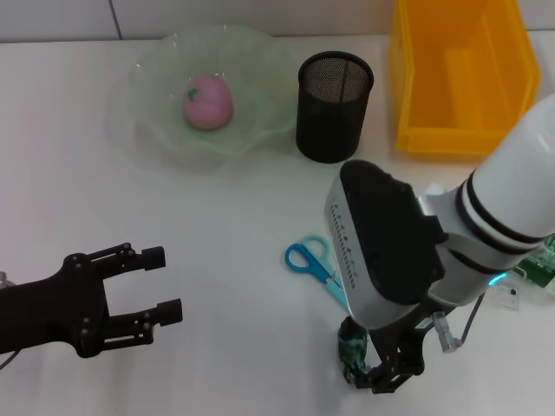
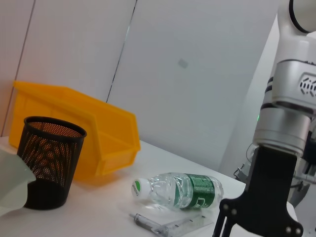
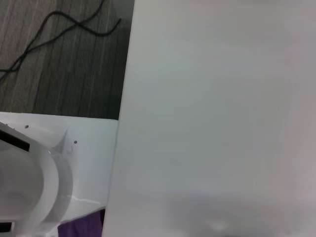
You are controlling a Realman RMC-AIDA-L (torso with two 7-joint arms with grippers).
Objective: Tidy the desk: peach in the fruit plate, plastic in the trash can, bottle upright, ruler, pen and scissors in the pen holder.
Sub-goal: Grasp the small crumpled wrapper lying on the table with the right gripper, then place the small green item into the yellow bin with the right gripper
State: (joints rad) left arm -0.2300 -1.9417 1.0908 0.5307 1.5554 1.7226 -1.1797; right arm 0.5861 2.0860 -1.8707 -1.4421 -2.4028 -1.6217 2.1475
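The desk (image 1: 217, 260) is being viewed from above by the head camera, facing forward and down. The pen holder (image 1: 334, 106) (image 2: 47, 160) and yellow bin (image 1: 460, 74) (image 2: 94, 133) are being shared with the low, side-on left wrist view. Bare desk edge and floor (image 3: 59, 54) are being shown close by the right wrist camera.

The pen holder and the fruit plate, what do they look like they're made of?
The pen holder looks like black metal mesh with a matte finish: fine perforations let light through its wall, under a solid rim. It could be coated wire, hard to confirm. The fruit plate appears to be translucent pale green glass or plastic, glossy, with a wavy edge; the table shows through it. The peach sits in it.
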